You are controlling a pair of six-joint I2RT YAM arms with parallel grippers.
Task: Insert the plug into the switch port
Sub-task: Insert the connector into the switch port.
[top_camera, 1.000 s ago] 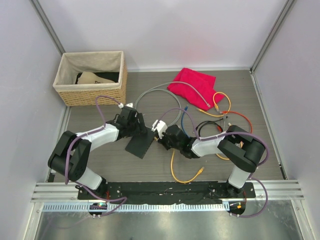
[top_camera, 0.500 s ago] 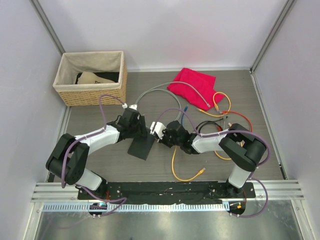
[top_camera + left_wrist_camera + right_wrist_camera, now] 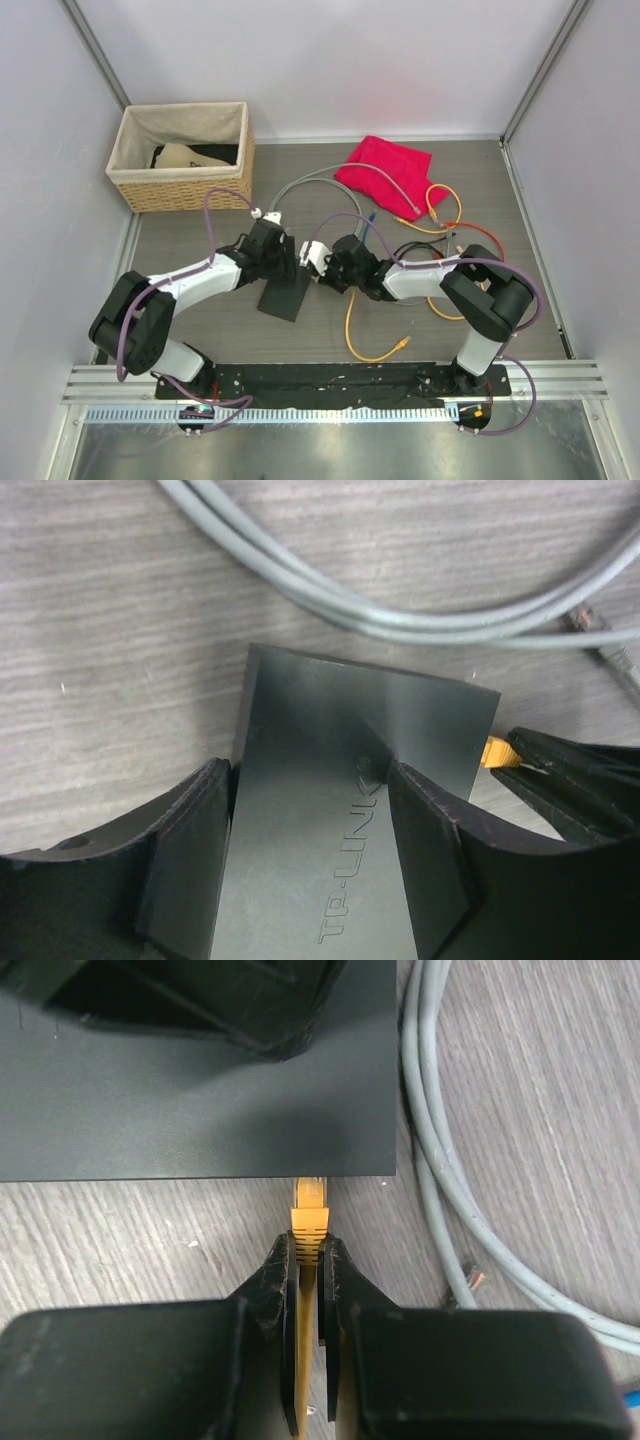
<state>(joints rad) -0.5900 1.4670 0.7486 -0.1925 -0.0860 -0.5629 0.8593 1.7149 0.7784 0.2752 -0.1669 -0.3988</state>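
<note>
The left claw (image 3: 308, 780) is open over the flat, thin, dark grey rectangular switch (image 3: 370, 810). One black finger (image 3: 190, 850) is by the left long side, the other is over the top face, and the box reaches forward beyond the fingertips, over the grey wood-pattern worktop (image 3: 100, 630). The dark grey letters TP-LINK on its top face lie between the two fingers. The right claw (image 3: 308, 1255) is closed on the small orange plastic plug (image 3: 309, 1205). It pinches it at the back end, where the orange cable (image 3: 350, 330) begins, so the plug points straight ahead of the fingertips. The front of the plug meets the near edge of the switch, close to its right corner as this claw sees it. I cannot tell if the plug is already inside a port, because the sockets are hidden in every view. A thick light grey round cable (image 3: 440, 1190) lies in a curve on the worktop, just to the right of the right claw and just ahead of the left claw, beyond the far end of the switch.
</note>
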